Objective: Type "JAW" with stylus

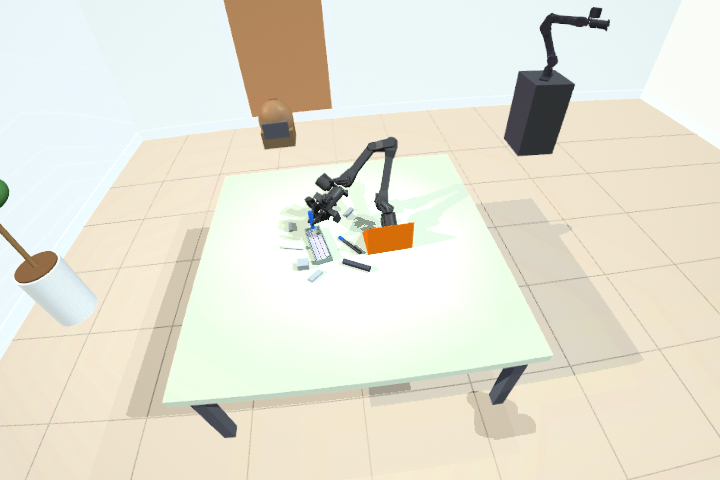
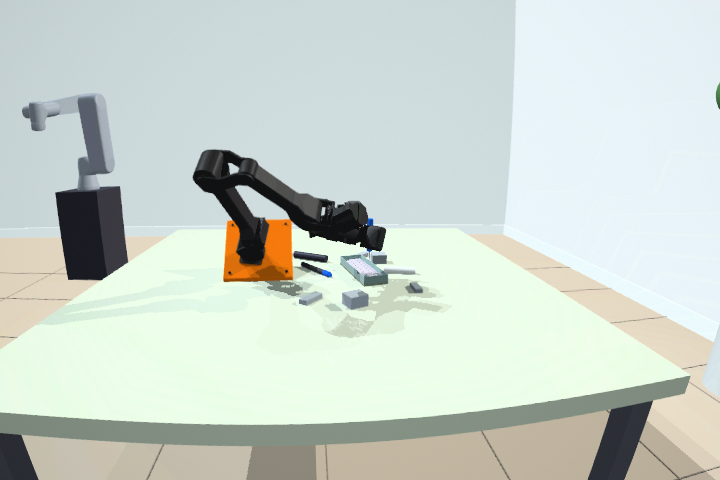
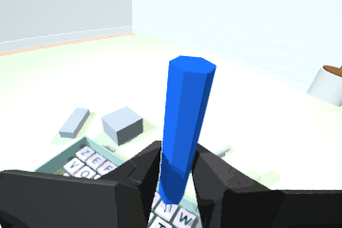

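My gripper (image 1: 314,216) (image 2: 374,240) (image 3: 176,148) is shut on the blue stylus (image 1: 310,217) (image 2: 370,221) (image 3: 189,104). The stylus stands nearly upright between the fingers, its thin tip pointing down. The keyboard (image 1: 318,246) (image 2: 362,266) (image 3: 69,153) is a grey-green tray with white lettered keys. The stylus is over the keyboard's far end in the top view. In the wrist view the W key (image 3: 184,218) shows just right of and below the stylus's lower end. The fingers hide many keys. I cannot tell whether the tip touches a key.
Grey blocks (image 1: 302,263) (image 2: 354,299) (image 3: 123,124) and small bars (image 1: 315,276) (image 2: 310,298) (image 3: 74,123) lie around the keyboard. A black pen with a blue end (image 1: 350,245) (image 2: 314,268), a black cylinder (image 1: 356,264) (image 2: 310,256) and a white rod (image 2: 400,270) lie nearby.
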Action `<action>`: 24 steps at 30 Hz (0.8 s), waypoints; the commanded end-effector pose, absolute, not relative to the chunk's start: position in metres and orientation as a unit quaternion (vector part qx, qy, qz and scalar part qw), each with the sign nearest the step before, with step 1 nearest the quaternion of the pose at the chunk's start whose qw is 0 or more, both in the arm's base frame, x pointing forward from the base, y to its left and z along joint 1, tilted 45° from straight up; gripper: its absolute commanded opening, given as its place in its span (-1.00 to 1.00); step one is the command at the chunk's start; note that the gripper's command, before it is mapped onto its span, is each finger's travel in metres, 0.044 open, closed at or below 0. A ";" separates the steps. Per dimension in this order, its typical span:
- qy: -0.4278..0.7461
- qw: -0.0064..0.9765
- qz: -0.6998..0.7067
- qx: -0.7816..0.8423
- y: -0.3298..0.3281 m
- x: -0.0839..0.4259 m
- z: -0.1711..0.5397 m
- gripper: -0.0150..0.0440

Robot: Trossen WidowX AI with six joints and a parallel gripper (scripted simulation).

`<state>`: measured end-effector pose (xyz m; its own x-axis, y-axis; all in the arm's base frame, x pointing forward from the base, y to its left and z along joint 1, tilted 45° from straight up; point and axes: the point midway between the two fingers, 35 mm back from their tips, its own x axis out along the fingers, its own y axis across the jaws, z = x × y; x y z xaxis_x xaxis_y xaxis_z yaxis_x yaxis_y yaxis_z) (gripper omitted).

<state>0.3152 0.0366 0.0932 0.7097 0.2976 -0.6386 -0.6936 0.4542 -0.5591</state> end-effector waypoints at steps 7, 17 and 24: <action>0.230 0.821 0.305 -0.425 0.033 0.333 0.099 -0.49; 0.230 0.821 0.304 -0.425 0.020 0.334 0.086 -0.40; 0.230 0.821 0.304 -0.425 0.019 0.335 0.084 -0.22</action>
